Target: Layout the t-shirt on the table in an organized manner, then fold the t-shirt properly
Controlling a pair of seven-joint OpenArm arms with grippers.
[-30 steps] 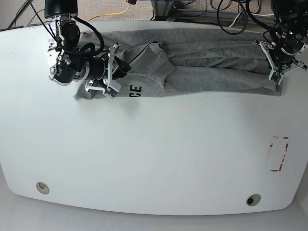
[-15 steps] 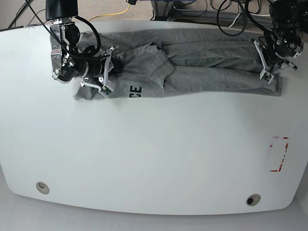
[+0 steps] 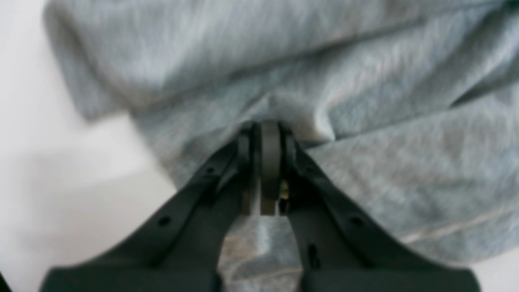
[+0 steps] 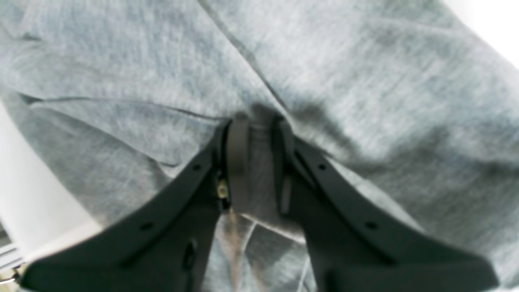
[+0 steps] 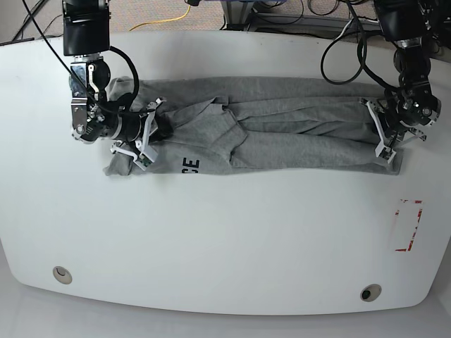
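The t-shirt (image 5: 282,130) was seen bunched into a long, rumpled band across the far half of the tabletop (image 5: 225,232), its long axis running side to side, with part of the black lettering showing at the near edge toward the base view's left. The left end effector (image 3: 265,134) was pinched shut on a fold of the grey cloth at the right-hand end of that band, and the right end effector (image 4: 257,121) was clamped on a fold at the opposite end. For the spreading to be done well, both grips would need to be kept firm, the cloth drawn evenly toward the near edge, and the two ends held level so no twist is pulled in.
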